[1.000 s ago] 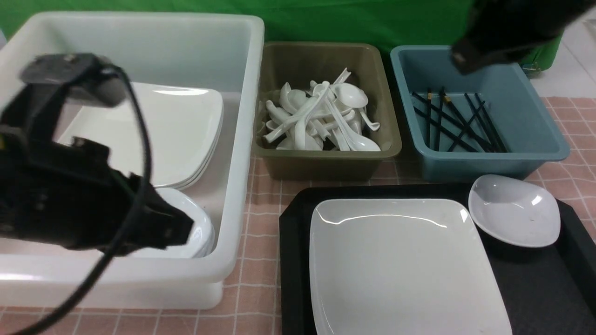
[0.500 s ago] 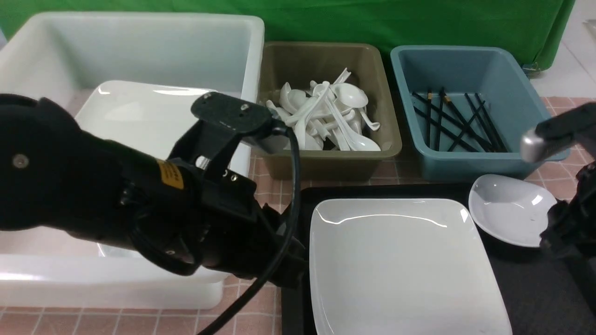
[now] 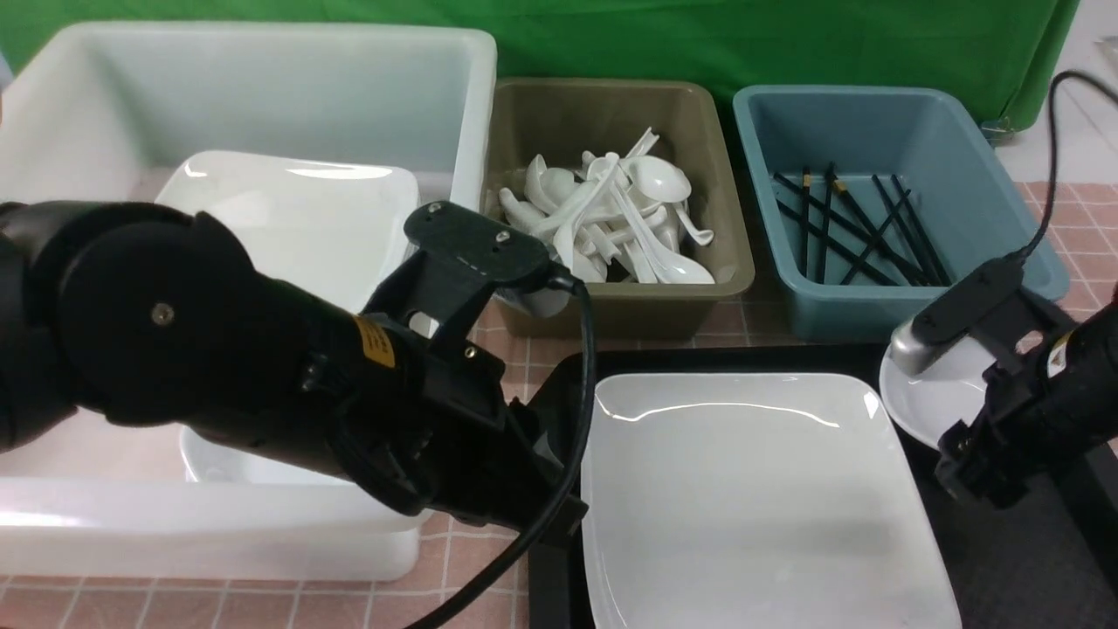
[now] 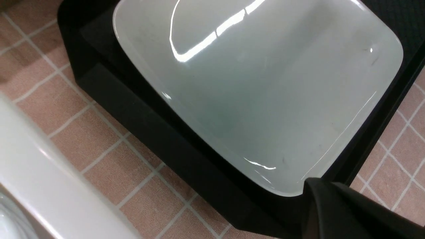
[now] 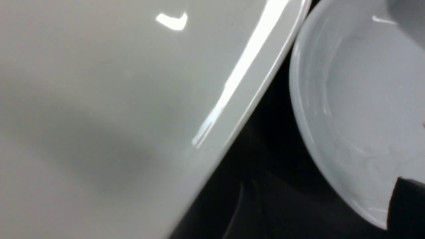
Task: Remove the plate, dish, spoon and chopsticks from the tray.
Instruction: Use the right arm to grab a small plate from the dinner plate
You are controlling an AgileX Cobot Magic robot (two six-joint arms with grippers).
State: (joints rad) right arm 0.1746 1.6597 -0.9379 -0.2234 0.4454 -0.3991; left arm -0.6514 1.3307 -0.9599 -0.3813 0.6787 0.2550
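Note:
The square white plate [image 3: 760, 489] fills the left of the black tray [image 3: 1013, 568]. The smaller white dish [image 3: 917, 406] lies at the tray's far right corner, partly behind my right arm. My left gripper [image 3: 552, 517] is well above the tray's left rim beside the plate [image 4: 259, 86], its fingers [image 4: 332, 212] pressed together, shut on nothing. My right gripper [image 3: 965, 472] hangs between plate and dish; one dark fingertip [image 5: 408, 209] shows over the dish's rim [image 5: 348, 99], nothing against it. Spoons [image 3: 611, 218] and chopsticks [image 3: 856, 231] show only in the tubs.
A big white tub [image 3: 437, 262] at the left holds stacked plates and dishes, mostly hidden by my left arm. The olive tub [image 3: 611, 306] and the blue tub [image 3: 917, 306] stand just behind the tray. A pink checked cloth [image 3: 489, 376] covers the table.
My left arm has swung from over the white tub to the tray's left rim. My right arm has come down from the top right to the dish.

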